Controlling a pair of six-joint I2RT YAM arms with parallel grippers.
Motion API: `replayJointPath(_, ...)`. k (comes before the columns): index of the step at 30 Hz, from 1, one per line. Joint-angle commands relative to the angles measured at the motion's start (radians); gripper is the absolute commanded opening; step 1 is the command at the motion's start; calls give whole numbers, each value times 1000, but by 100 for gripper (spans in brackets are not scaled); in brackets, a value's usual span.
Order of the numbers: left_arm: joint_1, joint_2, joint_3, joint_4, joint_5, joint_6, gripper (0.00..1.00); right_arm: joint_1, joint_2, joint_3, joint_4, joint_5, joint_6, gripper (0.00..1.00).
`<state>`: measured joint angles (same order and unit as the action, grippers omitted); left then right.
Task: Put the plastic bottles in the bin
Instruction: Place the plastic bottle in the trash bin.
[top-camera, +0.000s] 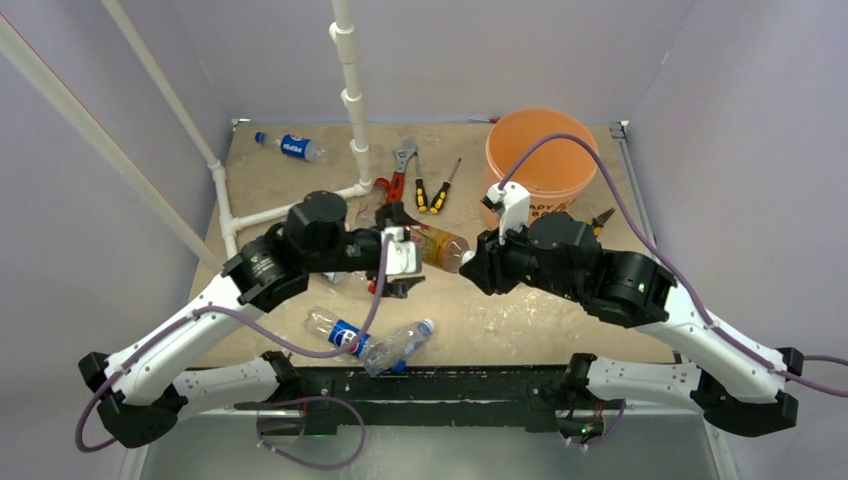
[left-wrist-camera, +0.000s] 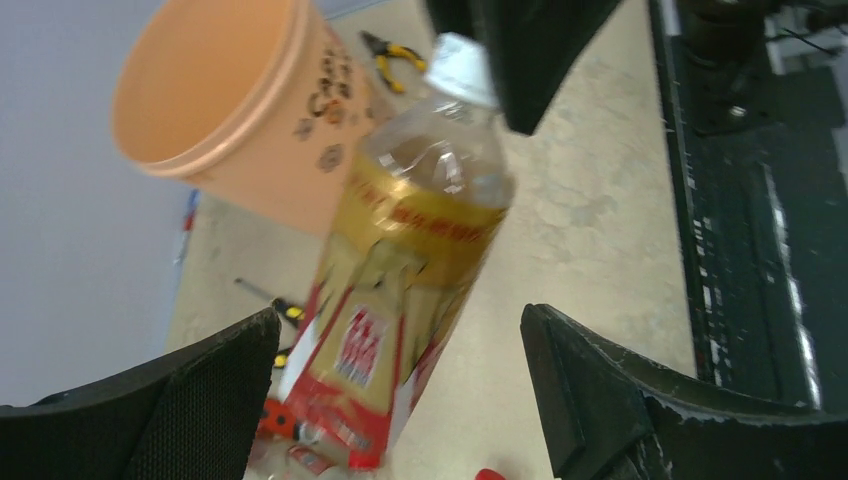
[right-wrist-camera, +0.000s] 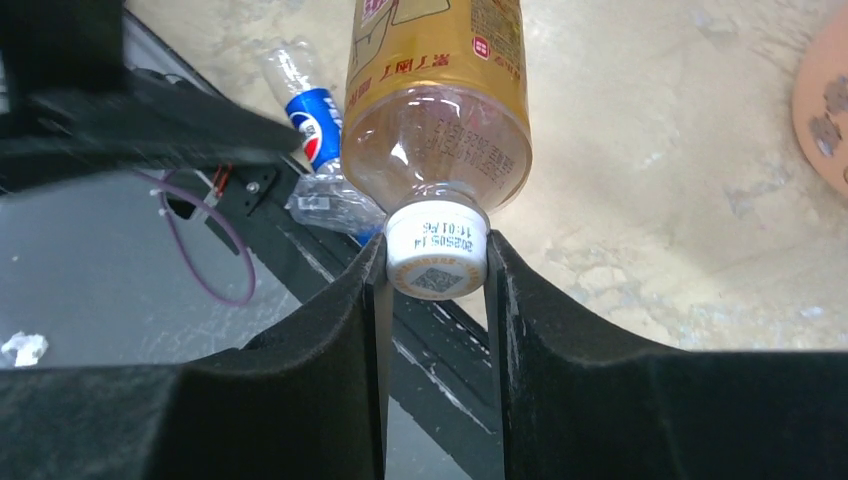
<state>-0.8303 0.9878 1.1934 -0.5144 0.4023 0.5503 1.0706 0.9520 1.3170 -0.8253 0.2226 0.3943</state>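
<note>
The empty clear bottle (top-camera: 443, 247) with a gold and red label and a white cap hangs in the air between my two grippers, above the table's middle. My right gripper (right-wrist-camera: 437, 262) is shut on its white cap (right-wrist-camera: 437, 248) and shows in the top view (top-camera: 470, 262). My left gripper (left-wrist-camera: 400, 330) is open around the bottle's base, and both jaws stand clear of the label (left-wrist-camera: 385, 300). The orange bin (top-camera: 540, 195) stands at the back right, behind the right arm. Two more plastic bottles, one with a Pepsi label (top-camera: 338, 333) and one with a white cap (top-camera: 398, 346), lie near the front edge. Another Pepsi bottle (top-camera: 292, 146) lies at the back left.
A white pipe frame (top-camera: 350, 100) rises at the back centre and left. A red-handled wrench (top-camera: 398, 170) and yellow-black screwdrivers (top-camera: 435, 190) lie beside it. Yellow-handled pliers (top-camera: 600, 220) lie next to the bin. A black rail (top-camera: 440, 385) runs along the near edge.
</note>
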Motion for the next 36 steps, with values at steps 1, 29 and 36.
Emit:
replayJointPath(1,-65,39,46,-68,87,121,91,2,24,87,57,-124,-102,0)
replayJointPath(29,-107,69,-31,0,-83,120,91,2,69,257,-44,-201,-245,0)
replayJointPath(36,-105,88,-23,27,-65,72,58,2,62,257,-39,-193,-245,0)
